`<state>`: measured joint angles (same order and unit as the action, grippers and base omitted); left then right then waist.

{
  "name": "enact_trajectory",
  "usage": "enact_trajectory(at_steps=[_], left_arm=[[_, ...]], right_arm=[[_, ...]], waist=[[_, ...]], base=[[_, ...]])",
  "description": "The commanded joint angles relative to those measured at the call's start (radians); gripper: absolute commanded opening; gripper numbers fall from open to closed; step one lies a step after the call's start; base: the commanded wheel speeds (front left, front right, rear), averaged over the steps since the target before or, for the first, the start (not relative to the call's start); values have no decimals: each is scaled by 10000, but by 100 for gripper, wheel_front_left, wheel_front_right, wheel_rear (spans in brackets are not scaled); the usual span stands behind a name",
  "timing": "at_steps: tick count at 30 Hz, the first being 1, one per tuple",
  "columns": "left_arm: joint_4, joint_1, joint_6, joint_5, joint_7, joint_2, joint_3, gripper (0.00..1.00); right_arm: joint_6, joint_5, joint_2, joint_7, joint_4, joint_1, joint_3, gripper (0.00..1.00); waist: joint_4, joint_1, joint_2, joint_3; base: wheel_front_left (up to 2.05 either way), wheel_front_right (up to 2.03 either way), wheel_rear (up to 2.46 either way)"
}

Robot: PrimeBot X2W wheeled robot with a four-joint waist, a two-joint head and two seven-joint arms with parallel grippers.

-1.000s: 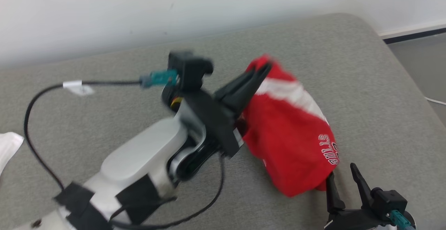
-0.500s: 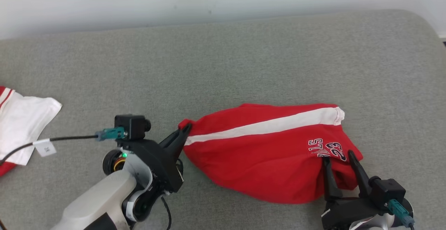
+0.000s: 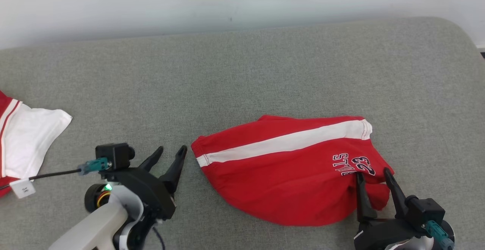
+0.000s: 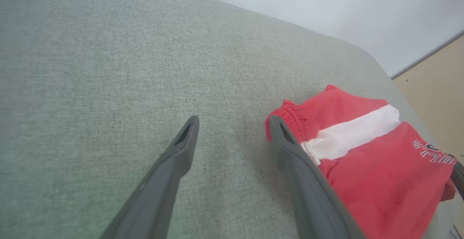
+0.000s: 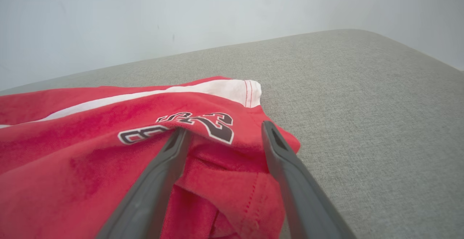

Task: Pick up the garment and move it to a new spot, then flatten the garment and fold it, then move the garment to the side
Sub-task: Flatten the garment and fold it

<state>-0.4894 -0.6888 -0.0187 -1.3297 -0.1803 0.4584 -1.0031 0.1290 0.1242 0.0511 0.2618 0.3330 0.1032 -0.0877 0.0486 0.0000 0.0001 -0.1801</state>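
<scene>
The left gripper (image 3: 172, 149) has its jaws spread and holds nothing. The shorts (image 3: 288, 174) lie just right of it on the cushion (image 3: 265, 72). The right gripper (image 3: 372, 173), jaws also spread, straddles their leg hem. The shorts are red with a white stripe and bunched. Placement appears complete and flattening is due: grip opposite edges and draw them taut.

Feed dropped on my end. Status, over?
Left gripper open, beside red shorts' waistband. Right gripper open, astride the leg hem. Shorts rumpled on grey cushion. White garment far left, well apart.
</scene>
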Motion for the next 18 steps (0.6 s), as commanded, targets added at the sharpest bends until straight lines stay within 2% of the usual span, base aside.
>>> enact_trajectory(at_steps=[1,7,10,11,14,15,18], left_arm=[[175,248,-215,154,11,237,-39,100],[1157,922,-1248,797,-633,960,172,100],[1740,1581,-1720,1221,-822,1092,566,100],[2113,2019,-2016,1678,-859,1081,1101,100],[2764,3031,-2504,2990,-857,777,2558,100],[2764,3031,-2504,2990,-857,777,2558,100],[3702,4310,-2664,4838,-852,60,4327,100]], right_arm=[[35,15,-16,47,6,-102,-21,100],[35,-34,-16,47,-19,-285,-73,100],[35,-98,-15,47,-42,-385,-112,100],[35,-155,-16,47,-60,-421,-130,100],[35,-231,-15,49,-110,-510,-214,100],[35,-231,-15,49,-110,-510,-214,100],[35,-285,-16,49,-175,-594,-283,100]], waist=[[-4,0,-1,112],[14,0,-1,457],[4,0,-1,642],[11,0,-1,738],[-6,0,-1,886],[-6,0,-1,886],[-53,0,-1,981]], base=[[0,0,0],[0,0,0],[0,0,0],[0,0,0],[0,0,0],[0,0,0],[0,0,0]])
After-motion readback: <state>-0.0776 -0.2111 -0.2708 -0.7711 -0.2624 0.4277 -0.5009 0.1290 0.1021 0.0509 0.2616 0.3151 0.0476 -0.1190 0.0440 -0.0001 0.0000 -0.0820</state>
